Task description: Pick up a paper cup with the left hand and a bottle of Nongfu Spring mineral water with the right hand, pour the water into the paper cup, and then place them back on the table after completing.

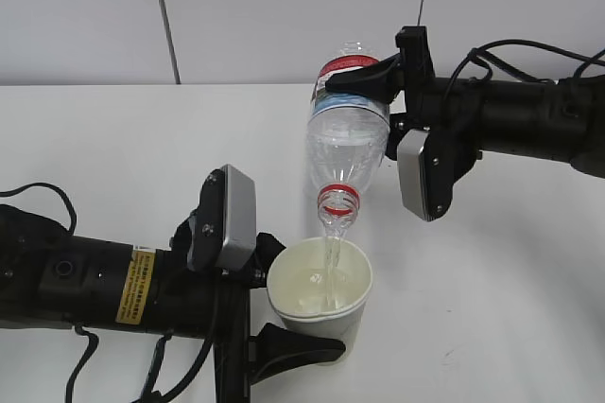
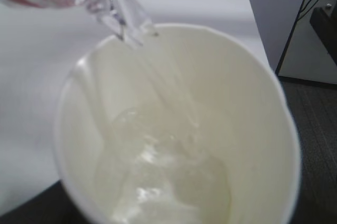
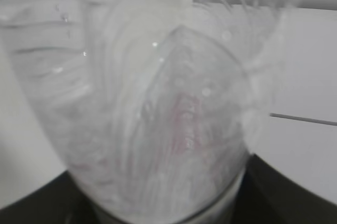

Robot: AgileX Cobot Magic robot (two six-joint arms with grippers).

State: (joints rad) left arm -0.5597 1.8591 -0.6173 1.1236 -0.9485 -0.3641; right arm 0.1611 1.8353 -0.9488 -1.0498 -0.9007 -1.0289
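Observation:
My left gripper (image 1: 288, 297) is shut on the white paper cup (image 1: 326, 327), one black finger on each side, holding it upright at the table's front. My right gripper (image 1: 364, 100) is shut on the clear bottle (image 1: 348, 143) around its red-and-white label. The bottle is tipped neck down, with its open mouth just above the cup's rim. A thin stream of water (image 1: 331, 256) falls into the cup. In the left wrist view the bottle neck (image 2: 113, 3) pours into the cup (image 2: 253, 129), where water (image 2: 163, 182) pools at the bottom. The bottle (image 3: 158, 119) fills the right wrist view.
The white table (image 1: 113, 157) runs back to a grey panelled wall (image 1: 284, 6). Black cables (image 1: 529, 48) trail from the right arm. In the left wrist view a grey panel (image 2: 274, 8) and dark floor (image 2: 316, 129) lie beyond the table's edge.

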